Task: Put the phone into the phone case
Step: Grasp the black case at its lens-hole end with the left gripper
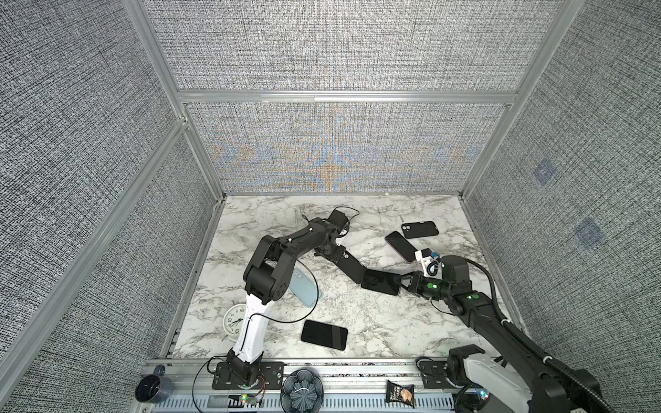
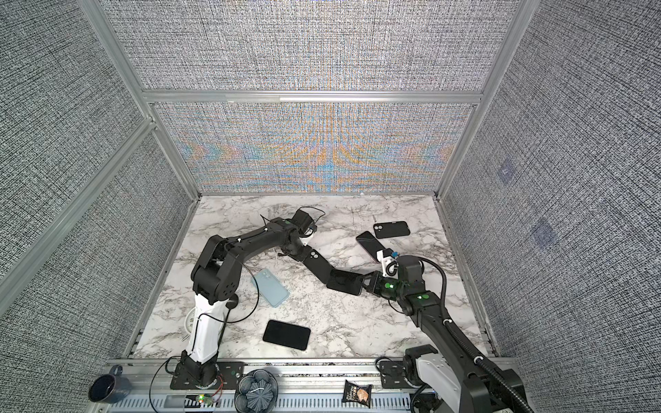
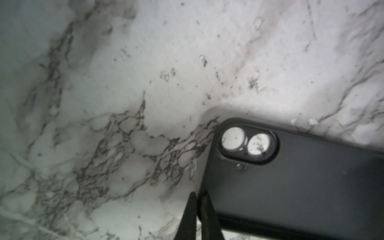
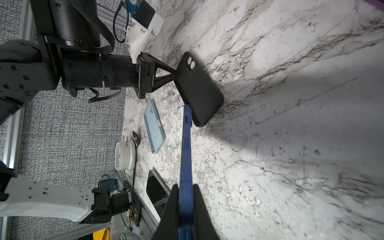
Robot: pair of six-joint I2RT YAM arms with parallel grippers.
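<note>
- Left gripper [image 3: 197, 199] of mine is pinched fully together on the short edge of the black phone case [image 3: 291, 187], close to its camera cut-out. Marble shows through the two round lens holes.
- My right gripper [image 4: 185, 187] is clamped on the blue phone [image 4: 187, 145], one finger on each flat face. The phone's buttoned side edge is turned toward my wrist camera.
- That phone's free end sits just beside the end of the black phone case farthest from the lens holes. I cannot tell whether the two touch.
- In both top views the case and phone form a bent line between my two grippers, over the middle of the marble table [image 1: 357, 321].
- Left of the black phone case and nearer my bases, a light-blue case [image 1: 307, 289] lies flat, partly under my left arm.
- Nearer the front rail than the black phone case, well apart from it, a dark phone [image 1: 324, 334] lies screen up.
- Farther left of the black phone case than the light-blue case, a white clock [image 1: 234, 318] stands by my left forearm.
- To the right of the black phone case and toward the back wall, a purple-rimmed phone [image 1: 401, 246] lies flat.
- Farther from the black phone case, just beside that purple-rimmed phone, lies a second black case [image 1: 419, 229].
</note>
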